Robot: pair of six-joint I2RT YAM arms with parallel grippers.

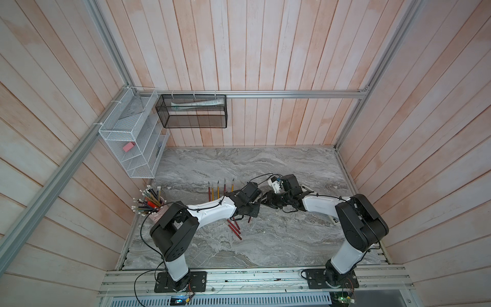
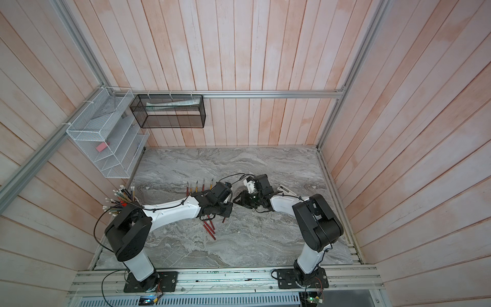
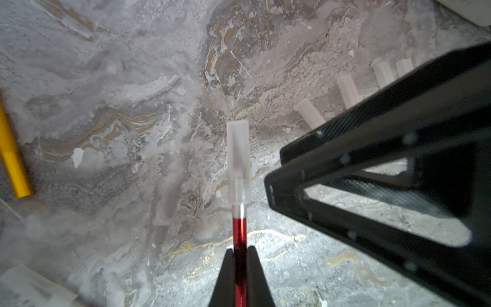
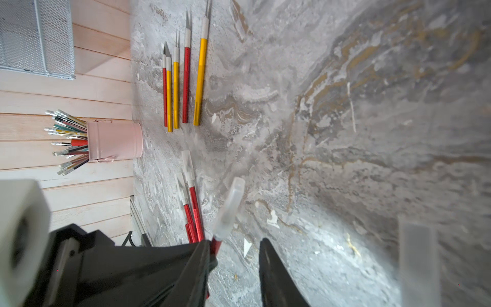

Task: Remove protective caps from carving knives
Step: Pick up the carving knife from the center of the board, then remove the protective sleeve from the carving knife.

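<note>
Carving knife [image 3: 240, 228] with cap [image 3: 238, 162] on, pinched in left claw [image 3: 240, 249], right claw [image 4: 236, 242] spread

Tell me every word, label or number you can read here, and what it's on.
No text can be read.
The pale packet in the black mesh basket may carry print, too small and blurred to read.
The carving knives, caps and pencils show no lettering.
</note>
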